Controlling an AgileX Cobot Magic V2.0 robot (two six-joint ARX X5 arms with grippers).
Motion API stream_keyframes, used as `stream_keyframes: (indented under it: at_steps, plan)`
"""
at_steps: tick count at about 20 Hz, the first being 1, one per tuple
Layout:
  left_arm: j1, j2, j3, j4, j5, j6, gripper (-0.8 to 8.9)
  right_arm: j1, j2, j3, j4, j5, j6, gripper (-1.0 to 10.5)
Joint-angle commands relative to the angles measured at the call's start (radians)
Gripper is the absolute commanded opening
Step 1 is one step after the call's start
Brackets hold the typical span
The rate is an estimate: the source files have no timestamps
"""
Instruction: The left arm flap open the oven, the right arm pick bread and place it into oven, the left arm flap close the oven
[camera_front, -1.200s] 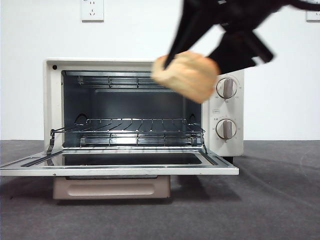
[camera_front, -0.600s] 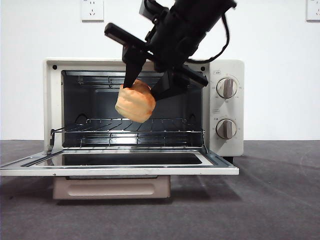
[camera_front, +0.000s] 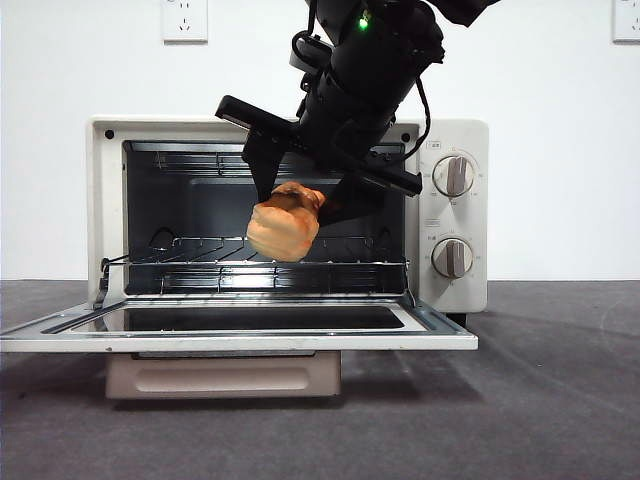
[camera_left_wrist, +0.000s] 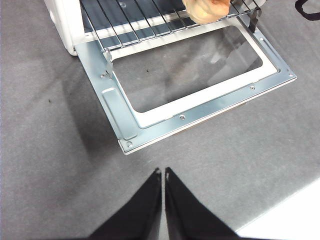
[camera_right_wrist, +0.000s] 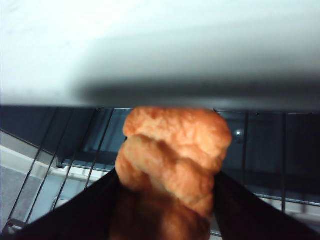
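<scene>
A: Grey matting (camera_front: 540, 400) covered the table, white wall (camera_front: 80, 80) behind with a socket (camera_front: 185, 18) at 11 o'clock in the front view. What was the oven's state?

B: The oven (camera_front: 455, 215) stood with its door (camera_front: 240, 335) folded down flat toward the camera. Cavity lit, wire rack (camera_front: 200, 265) across its lower half. Nothing rested on the rack or on the door glass.

A: And the bread?

B: The bread (camera_front: 285, 222) hung at the cavity mouth, above the rack's front bars, not touching them as far as I could tell. It sat at roughly the oven's centre, short of the knobs (camera_front: 453, 175).

A: Right gripper?

B: The right gripper (camera_front: 300, 195) came down from 12 o'clock, jaws clamped on either side of the loaf; its wrist view showed both jaws pressed against the crust.

A: Left gripper?

B: The left gripper (camera_left_wrist: 163, 172) was out over the mat in front of the door edge, jaws closed together, holding nothing.
</scene>
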Motion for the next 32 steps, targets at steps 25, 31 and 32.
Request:
stream_keyframes:
  at_steps: [25, 31, 32]
  plan:
    - [-0.003, 0.003, 0.003, 0.058, -0.002, 0.001, 0.15, 0.043, -0.44, 0.021, -0.492, -0.166, -0.373, 4.4]
    - [-0.003, 0.006, 0.003, 0.106, -0.002, -0.026, 0.15, 0.041, -0.653, 0.017, -0.766, -0.229, -0.52, 4.3]
    - [-0.003, 0.006, 0.003, 0.106, -0.002, -0.027, 0.15, 0.041, -0.684, 0.014, -0.781, -0.261, -0.523, 4.3]
